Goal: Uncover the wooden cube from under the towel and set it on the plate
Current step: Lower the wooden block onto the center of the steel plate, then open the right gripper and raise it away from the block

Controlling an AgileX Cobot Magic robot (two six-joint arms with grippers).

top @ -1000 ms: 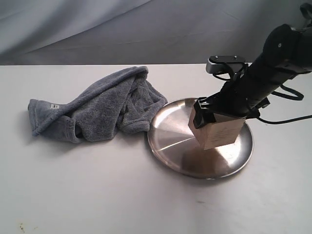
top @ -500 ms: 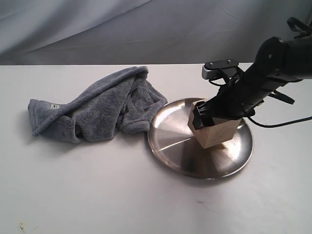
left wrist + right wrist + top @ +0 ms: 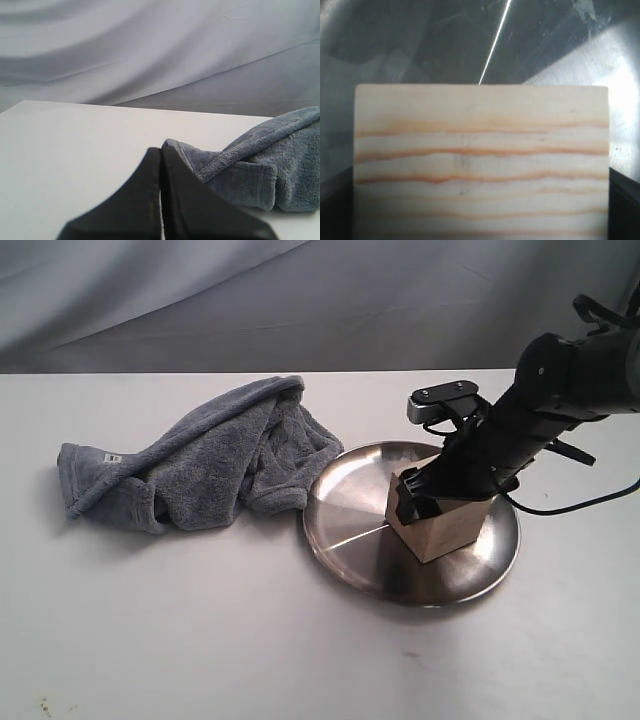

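Hidden: you cannot see the top of the wooden cube (image 3: 441, 531) in the exterior view, since the right gripper (image 3: 438, 498) covers it. You also cannot tell whether its base sits flat on the metal.
Right gripper: clamped on the cube. The wrist view shows you only dark slivers of it at the block's flanks.
Left gripper (image 3: 160, 167): fingers pressed together, well above the table near the towel's edge.
Cube position: on the right half of the plate (image 3: 345, 530).
Towel (image 3: 200, 465): bunched beside the plate, touching its left rim, with a white label (image 3: 112, 458) at the far end.
Surface: a plain white table (image 3: 200, 630) with a few faint specks.
Room: a draped grey backdrop (image 3: 300, 300).
Orientation: one vertical edge faces you. You see no long axis, and the grain runs from finger to finger.
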